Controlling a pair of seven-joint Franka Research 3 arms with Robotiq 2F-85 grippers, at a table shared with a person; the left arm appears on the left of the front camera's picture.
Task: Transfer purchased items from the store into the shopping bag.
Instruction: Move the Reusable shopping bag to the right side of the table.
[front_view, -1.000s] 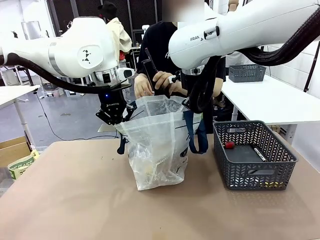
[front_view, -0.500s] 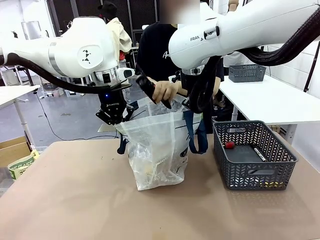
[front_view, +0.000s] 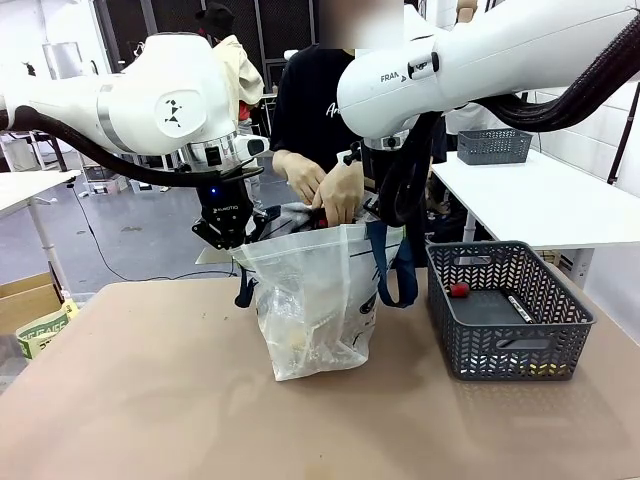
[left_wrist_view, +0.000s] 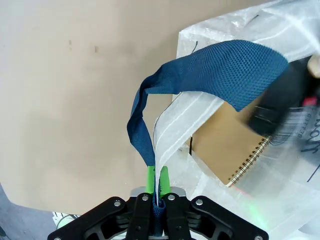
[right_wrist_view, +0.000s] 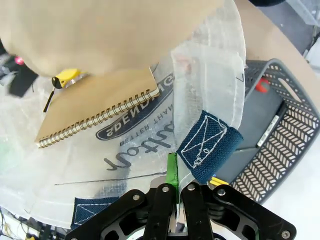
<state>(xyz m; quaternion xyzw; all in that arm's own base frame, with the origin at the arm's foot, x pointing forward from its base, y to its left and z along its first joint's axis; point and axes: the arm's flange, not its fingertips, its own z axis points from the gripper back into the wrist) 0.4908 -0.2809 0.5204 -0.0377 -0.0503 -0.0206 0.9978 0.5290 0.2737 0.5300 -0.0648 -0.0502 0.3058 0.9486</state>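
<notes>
Green pads (left_wrist_view: 150, 176) of the left gripper (left_wrist_view: 156, 187) pinch the navy strap (left_wrist_view: 215, 70) and rim of the translucent whitish plastic shopping bag (front_view: 318, 300), which stands beside the dark grey lattice basket (front_view: 505, 345). The right gripper (right_wrist_view: 175, 176) pinches the opposite rim. Bag print reads "SPENDING".

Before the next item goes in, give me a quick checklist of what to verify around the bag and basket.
1. Robot's left hand shut on the navy blue woven strap handle: ok.
2. Robot's right hand shut on the rim of the translucent whitish plastic shopping bag: ok.
3. Bag mouth held open, bag upright on the tan table: ok.
4. Person's hands clear of the bag mouth: not ok, both are at it.
5. Dark grey lattice plastic basket emptied: not ok, a small red item and a white pen-like stick lie inside.
</notes>
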